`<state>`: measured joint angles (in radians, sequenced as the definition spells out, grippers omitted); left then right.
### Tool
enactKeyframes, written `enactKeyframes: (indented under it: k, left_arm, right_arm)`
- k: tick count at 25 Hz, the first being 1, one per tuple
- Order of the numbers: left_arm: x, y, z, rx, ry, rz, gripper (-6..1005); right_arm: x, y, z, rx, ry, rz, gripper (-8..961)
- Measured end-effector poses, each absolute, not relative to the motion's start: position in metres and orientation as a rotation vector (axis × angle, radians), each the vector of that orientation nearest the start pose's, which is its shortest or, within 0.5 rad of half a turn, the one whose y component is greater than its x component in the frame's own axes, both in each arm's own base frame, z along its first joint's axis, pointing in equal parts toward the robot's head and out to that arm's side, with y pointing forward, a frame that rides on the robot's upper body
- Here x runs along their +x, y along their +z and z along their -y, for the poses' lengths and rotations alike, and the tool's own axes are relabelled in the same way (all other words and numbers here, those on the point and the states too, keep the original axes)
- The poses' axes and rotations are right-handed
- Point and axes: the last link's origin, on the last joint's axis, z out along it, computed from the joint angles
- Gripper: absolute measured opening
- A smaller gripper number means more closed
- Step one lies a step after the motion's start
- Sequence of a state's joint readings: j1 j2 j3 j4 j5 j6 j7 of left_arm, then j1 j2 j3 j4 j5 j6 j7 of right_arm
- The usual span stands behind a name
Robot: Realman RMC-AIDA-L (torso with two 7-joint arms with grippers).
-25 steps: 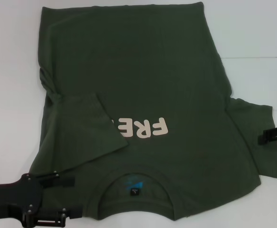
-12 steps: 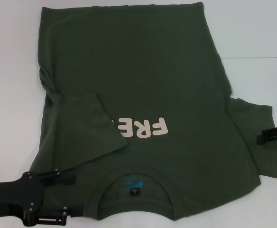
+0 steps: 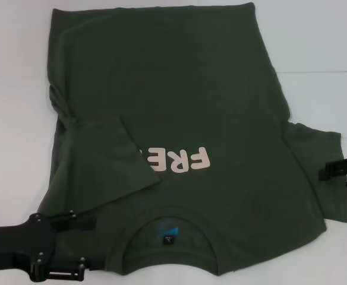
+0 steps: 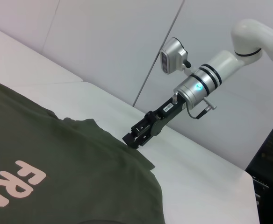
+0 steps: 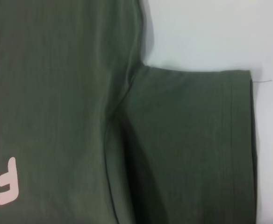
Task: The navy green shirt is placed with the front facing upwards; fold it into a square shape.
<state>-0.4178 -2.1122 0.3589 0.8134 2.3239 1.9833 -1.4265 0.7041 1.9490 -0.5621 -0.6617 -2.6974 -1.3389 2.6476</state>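
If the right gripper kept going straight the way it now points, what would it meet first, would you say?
Most likely the shirt's spread-out sleeve. The right gripper points inward over that sleeve's outer hem, seemingly just above the cloth; its height over the fabric is hard to judge.

On the shirt (image 3: 179, 119) the folded left sleeve (image 3: 102, 160) covers the end of the pink lettering (image 3: 176, 159), so only "FRE" can be read. The left gripper (image 3: 72, 246) hides the shoulder under it and is cut by the head view's lower edge. The right gripper (image 3: 340, 172) is cut by the right edge. The collar label (image 3: 169, 240) is too small to read.
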Motion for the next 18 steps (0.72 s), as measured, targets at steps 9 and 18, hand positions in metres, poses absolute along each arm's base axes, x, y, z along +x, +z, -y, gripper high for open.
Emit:
enactKeyframes:
  k: [9,18]
  left_arm:
    - [-0.2960,0.0309,-0.2485,-2.841,-0.762,0.849,920]
    - [-0.2958,0.0309,-0.2486,-2.841,-0.762,0.849,920]
  right_arm:
    - [0.3246,0.0507,-0.3763,-1.887,0.104,-1.972,823]
    - [0.3246,0.0509,-0.3755,-1.873,0.189,-1.998,809]
